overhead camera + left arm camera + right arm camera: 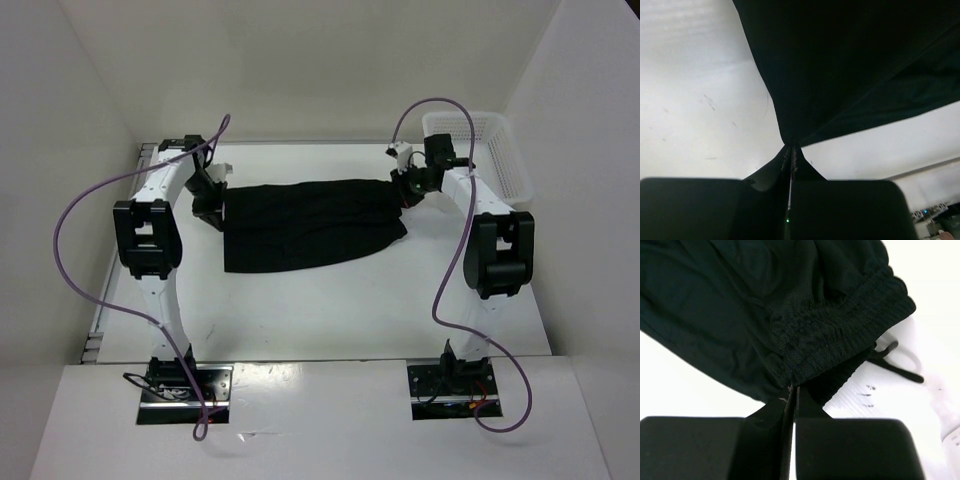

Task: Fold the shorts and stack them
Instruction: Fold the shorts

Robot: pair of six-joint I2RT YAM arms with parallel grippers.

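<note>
The black shorts point(310, 225) lie spread across the middle of the white table, stretched between both arms. My left gripper point(213, 205) is shut on the shorts' left edge; in the left wrist view the fabric point(850, 65) fans out from the pinched corner at the gripper point(791, 148). My right gripper point(408, 188) is shut on the elastic waistband point(840, 335) at the shorts' right end, the cloth bunched at the gripper point(791, 388). A black drawstring point(895, 365) trails on the table beside the waistband.
A white plastic mesh basket point(490, 150) stands at the back right of the table point(330, 310), just behind the right arm. White walls enclose the table on the left, back and right.
</note>
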